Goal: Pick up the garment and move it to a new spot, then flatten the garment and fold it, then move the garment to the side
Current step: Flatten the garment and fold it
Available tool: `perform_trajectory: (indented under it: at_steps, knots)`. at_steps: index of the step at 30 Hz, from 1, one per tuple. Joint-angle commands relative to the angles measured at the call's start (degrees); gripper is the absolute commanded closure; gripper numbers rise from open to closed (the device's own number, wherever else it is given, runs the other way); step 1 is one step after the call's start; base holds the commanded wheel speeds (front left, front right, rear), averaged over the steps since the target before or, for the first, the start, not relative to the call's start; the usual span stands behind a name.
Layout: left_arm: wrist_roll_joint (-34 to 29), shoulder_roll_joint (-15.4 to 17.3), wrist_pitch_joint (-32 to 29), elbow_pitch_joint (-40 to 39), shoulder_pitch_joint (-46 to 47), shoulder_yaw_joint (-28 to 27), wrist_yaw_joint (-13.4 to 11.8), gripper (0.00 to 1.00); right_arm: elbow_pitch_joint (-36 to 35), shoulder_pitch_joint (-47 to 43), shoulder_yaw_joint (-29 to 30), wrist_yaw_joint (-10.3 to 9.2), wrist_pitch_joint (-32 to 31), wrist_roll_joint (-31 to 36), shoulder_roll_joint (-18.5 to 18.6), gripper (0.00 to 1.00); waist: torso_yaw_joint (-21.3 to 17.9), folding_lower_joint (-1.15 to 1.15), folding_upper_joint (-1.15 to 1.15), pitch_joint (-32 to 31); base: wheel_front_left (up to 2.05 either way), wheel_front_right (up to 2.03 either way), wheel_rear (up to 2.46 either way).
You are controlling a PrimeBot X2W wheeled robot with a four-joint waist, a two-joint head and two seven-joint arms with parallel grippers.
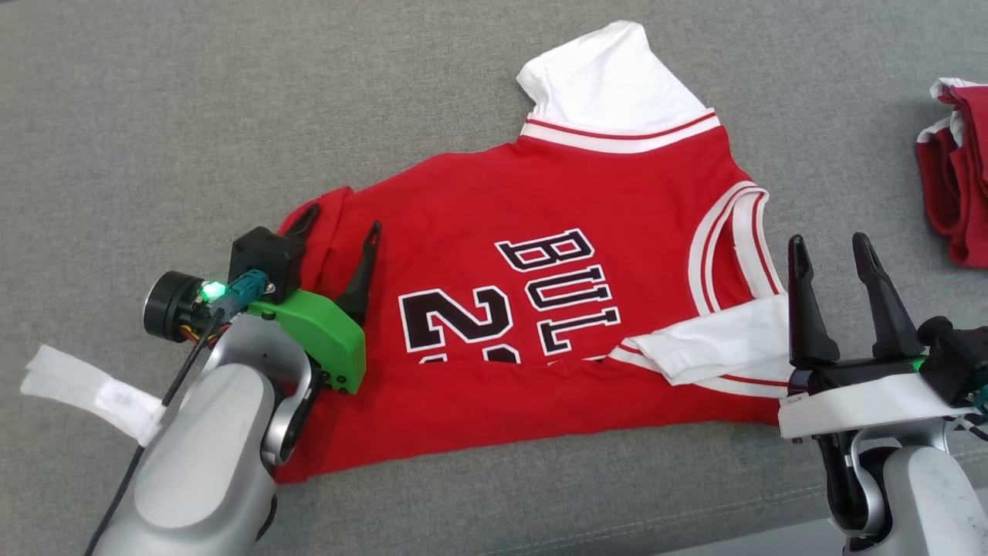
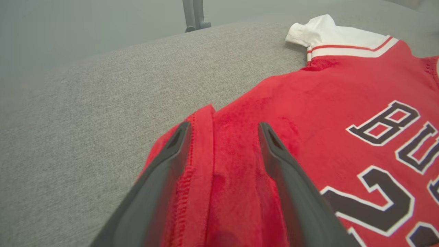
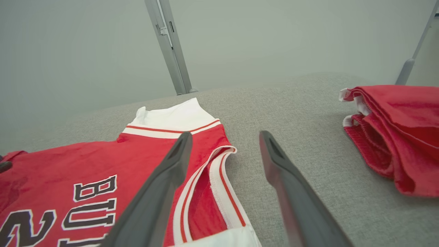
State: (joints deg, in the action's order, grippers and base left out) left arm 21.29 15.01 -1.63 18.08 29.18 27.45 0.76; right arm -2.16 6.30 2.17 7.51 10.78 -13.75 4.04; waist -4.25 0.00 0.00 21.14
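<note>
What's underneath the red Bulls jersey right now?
The red jersey lies flat on the grey cloth surface, which shows around it. Its white sleeve is folded on top. Anything beneath the jersey is covered.

Head camera looking down, wrist cameras low, sharing garment (image 1: 540, 193)

Grey fabric surface (image 1: 154, 116) w/ folded red cloth (image 1: 957, 177) at right edge, white strip (image 1: 93, 394) lower left.

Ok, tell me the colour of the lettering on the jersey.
Black lettering with a white outline on the red jersey, clearest in the head view.
</note>
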Motion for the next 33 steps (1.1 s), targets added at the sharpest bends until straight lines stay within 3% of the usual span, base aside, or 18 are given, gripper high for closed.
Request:
perform_trajectory:
  at_steps: [1, 6, 13, 14, 15, 20, 23, 33]
  knots:
    - [0.17, 0.13, -0.26, 0.76, 1.15, -0.09, 0.19, 0.0, 0.2, 0.94, 0.03, -0.05, 0.52, -0.3, -0.09, 0.0, -0.9, 0.0, 0.0, 0.87, 0.0, 0.0, 0.0]
    - [0.24, 0.04, 0.31, 3.82, 2.94, -0.61, -0.51, 0.0, 1.09, 1.13, 0.36, -0.05, 1.17, -0.64, -0.25, 0.0, -0.94, 0.0, 0.0, 1.63, 0.0, 0.0, 0.0]
    - [1.64, 0.55, 0.76, 5.11, 3.81, -1.82, -1.07, 0.62, 2.09, 2.53, 0.17, -0.05, 1.35, -0.77, -0.3, 0.0, -0.38, 0.0, 0.0, 2.4, 0.0, 0.0, 0.0]
    - [1.62, 0.67, 0.84, 5.21, 3.95, -1.9, -1.03, 0.76, 2.18, 2.71, 0.06, -0.05, 1.37, -0.81, -0.3, 0.0, -0.4, 0.0, 0.0, 2.49, 0.0, 0.0, 0.0]
    - [1.69, 0.76, 0.91, 5.3, 4.06, -1.95, -1.06, 1.0, 2.29, 2.85, -0.06, -0.05, 1.38, -0.86, -0.28, 0.0, -0.41, 0.0, 0.0, 2.59, 0.0, 0.0, 0.0]
    - [1.28, 1.09, 1.41, 5.16, 4.92, -2.16, -1.84, 1.0, 2.72, 5.24, 0.09, -0.05, 1.42, -1.51, 0.85, 0.0, -0.41, 0.0, 0.0, 3.14, 0.0, 0.0, 0.0]
    - [1.67, 0.78, 2.63, 3.58, 5.73, -2.81, -2.53, 1.0, 4.9, 11.04, 1.4, -0.05, 0.97, -2.81, 3.23, 0.0, 0.14, 0.0, 0.0, 4.02, 0.0, 0.0, 0.0]
    - [2.67, -1.15, 3.39, 0.15, 8.34, -3.27, -3.16, 1.0, 19.2, 29.39, -1.37, -0.04, -1.48, -7.05, 9.9, 0.0, 5.69, 0.0, 0.0, 7.6, 0.0, 0.0, 0.0]
